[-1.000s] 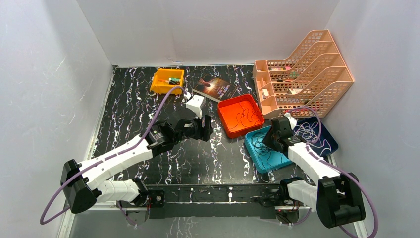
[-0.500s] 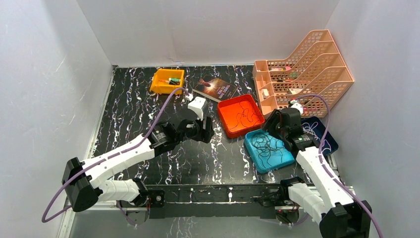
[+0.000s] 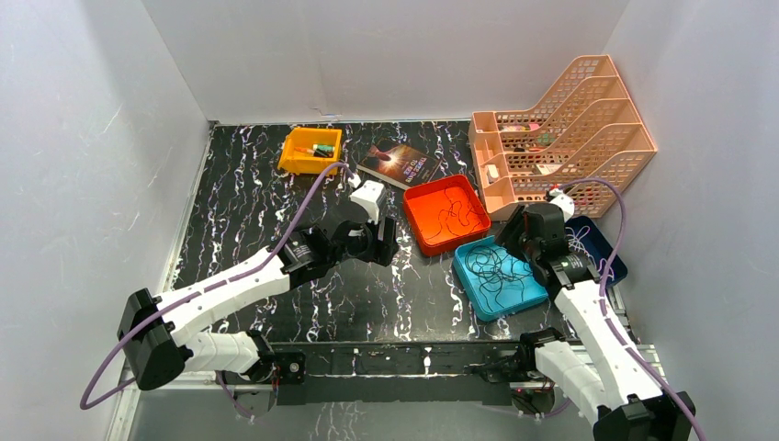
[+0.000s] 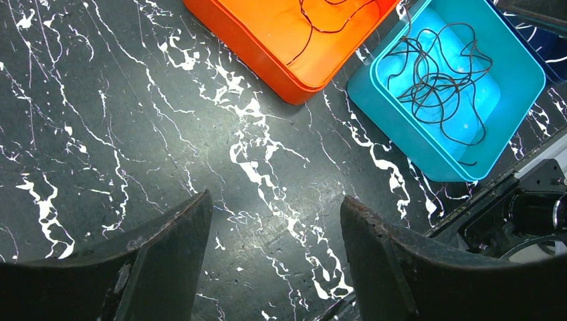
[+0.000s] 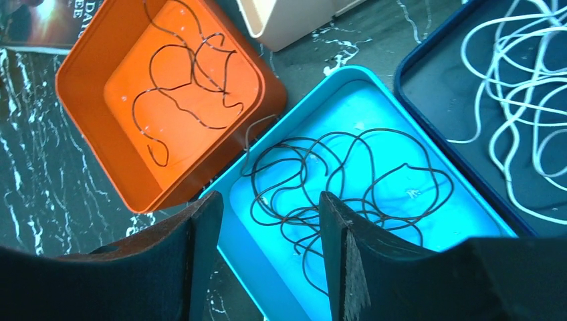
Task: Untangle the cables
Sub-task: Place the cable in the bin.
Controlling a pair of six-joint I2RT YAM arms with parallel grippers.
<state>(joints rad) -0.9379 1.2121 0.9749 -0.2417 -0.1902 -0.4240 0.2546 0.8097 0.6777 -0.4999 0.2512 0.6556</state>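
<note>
Cables (image 5: 314, 217) lie sorted, one per tray: dark tangle (image 5: 297, 175) in teal tray (image 5: 234, 227), single dark strand (image 5: 198, 73) in orange tray (image 5: 271, 93), whitish loops (image 5: 506, 127) in navy tray (image 5: 434, 87), likely kept apart so they can't re-knot. Your right gripper (image 5: 269, 200) hangs over the teal tray, jaws apart, empty. Left gripper (image 4: 275, 200) hangs over bare table (image 4: 100, 100), likewise spread, holding nothing.

A dark brown cable (image 5: 187, 87) lies slack in a few open curls on the floor of the orange tray (image 5: 80, 114), at two o'clock from the middle of the worktop (image 3: 257, 211). A black cable (image 5: 334, 180) lies in many overlapping loops, filling the teal tray (image 5: 374, 107) at four o'clock. A whitish cable (image 5: 515, 100) lies in loose loops in the navy tray (image 5: 434, 87) at three o'clock.
</note>
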